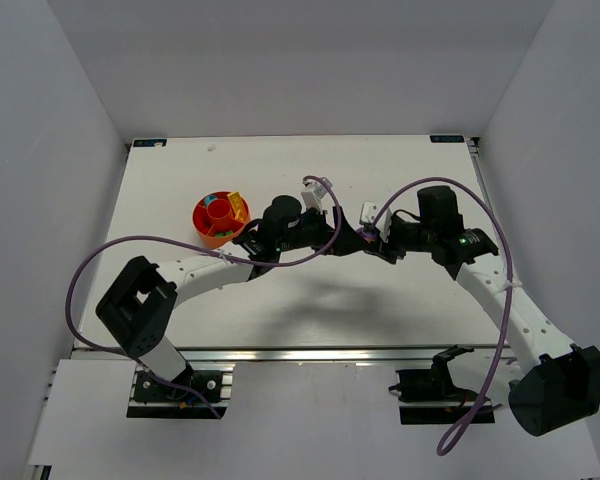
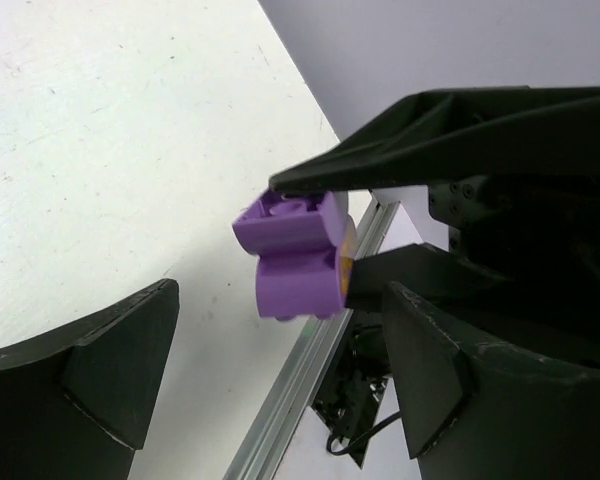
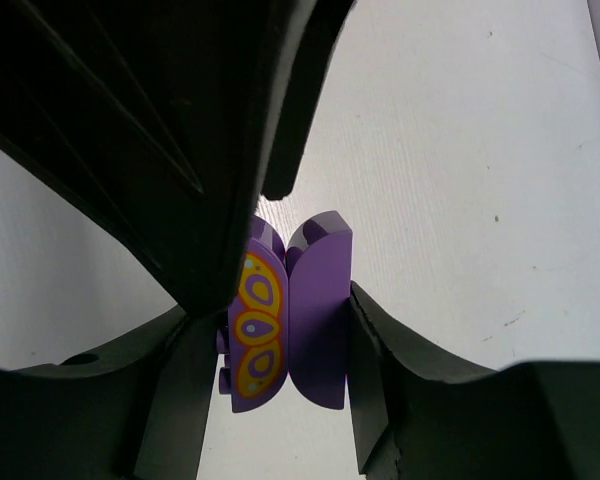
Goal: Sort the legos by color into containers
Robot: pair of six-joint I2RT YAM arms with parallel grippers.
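Mid-table (image 1: 400, 180) the two arms meet tip to tip. R gripper (image 3: 280, 345) is clamped on a purple lego (image 2: 295, 258) w/ a yellow-orange wing print on one face (looks like two purple pieces back to back). L gripper (image 2: 280, 300) is spread wide, its fingers (image 2: 100, 365) either side of that lego; can't tell if one touches it. Just beyond, to the left, sits the orange-red bowl (image 1: 216, 241), upright, w/ other legos (image 1: 237, 209) inside round its centre ring, yellow among them.
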